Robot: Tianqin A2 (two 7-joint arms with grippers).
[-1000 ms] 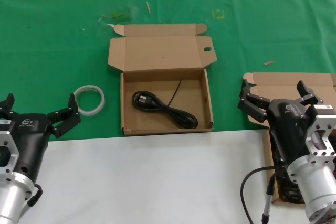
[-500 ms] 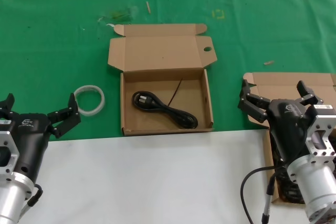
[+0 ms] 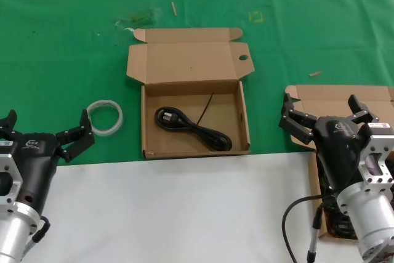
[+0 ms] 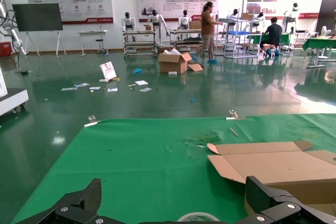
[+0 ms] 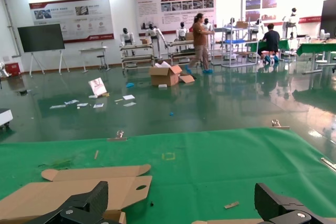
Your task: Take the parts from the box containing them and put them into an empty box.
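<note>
While both arms are sitting low at the near edge, I am seeing the left gripper (image 3: 46, 132) hovering over the seam of the green cloth (image 3: 61, 47) and the white table surface (image 3: 178, 207), its fingers spread wide apart and holding nothing. A white tape ring (image 3: 104, 117) is lying on the cloth just beside its right-hand fingertip. My right gripper (image 3: 325, 112) is hanging over the box containing the parts (image 3: 345, 98) at the right edge, jaws also splayed open and empty; below the wrist I am making out dark cords (image 3: 335, 220) in that box, mostly hidden by the arm. In the middle of the cloth, the other box (image 3: 194, 118) is lying open with its lid folded back, the oval hole in the lid's right tab showing. One black power cord (image 3: 192, 128) is already lying inside it, coiled diagonally across the floor, its thin lead trailing toward the back wall. In the left wrist view I am seeing that lid (image 4: 273, 163) from the side.
</note>
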